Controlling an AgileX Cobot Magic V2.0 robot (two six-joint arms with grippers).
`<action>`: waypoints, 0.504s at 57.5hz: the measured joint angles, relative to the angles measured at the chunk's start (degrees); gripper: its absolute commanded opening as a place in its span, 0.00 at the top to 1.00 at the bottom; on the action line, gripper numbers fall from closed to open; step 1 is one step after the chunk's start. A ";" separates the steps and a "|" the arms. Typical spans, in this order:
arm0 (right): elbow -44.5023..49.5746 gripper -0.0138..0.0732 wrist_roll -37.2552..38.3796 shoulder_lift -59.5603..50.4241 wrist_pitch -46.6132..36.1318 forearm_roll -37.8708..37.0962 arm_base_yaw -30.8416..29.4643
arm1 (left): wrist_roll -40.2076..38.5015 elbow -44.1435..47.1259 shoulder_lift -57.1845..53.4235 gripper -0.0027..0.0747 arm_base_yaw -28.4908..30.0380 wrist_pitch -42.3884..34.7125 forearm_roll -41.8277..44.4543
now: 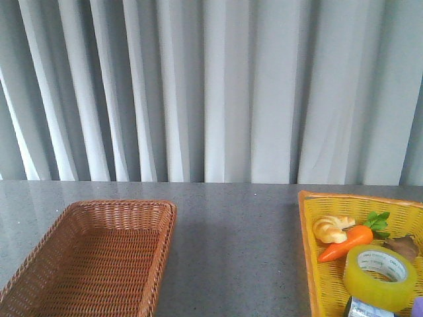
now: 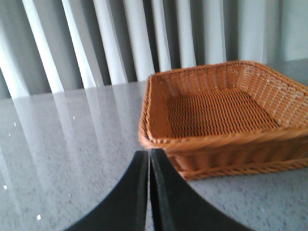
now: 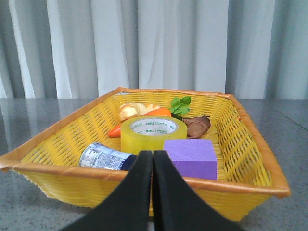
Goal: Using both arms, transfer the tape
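Note:
The tape [image 1: 380,276], a wide translucent yellow roll with a white printed core, lies flat in the yellow basket [image 1: 310,264] at the front right. It also shows in the right wrist view [image 3: 153,133], in the middle of the basket. My right gripper [image 3: 152,155] is shut and empty, outside the basket's near rim [image 3: 57,168]. My left gripper [image 2: 148,155] is shut and empty over the grey table, just short of the brown wicker basket [image 2: 192,144]. Neither arm shows in the front view.
The yellow basket also holds a carrot [image 1: 347,243], a croissant [image 1: 332,228], a brown object [image 3: 197,126], a purple block [image 3: 190,156] and a silvery-blue can [image 3: 106,158]. The brown basket [image 1: 39,264] at the front left holds nothing. Grey curtains hang behind.

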 measured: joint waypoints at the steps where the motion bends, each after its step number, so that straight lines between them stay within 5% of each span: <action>1: 0.00 0.85 0.00 0.00 -0.48 0.05 0.00 | 0.02 0.00 0.00 0.97 0.00 -1.31 0.20; 15: -0.66 0.85 4.84 0.00 -12.85 2.09 0.00 | -8.69 -3.23 0.00 0.97 0.00 -13.94 0.66; 29: -20.75 0.85 5.17 11.98 -5.49 -0.03 0.00 | -11.53 -25.71 11.15 0.97 0.00 -4.69 0.91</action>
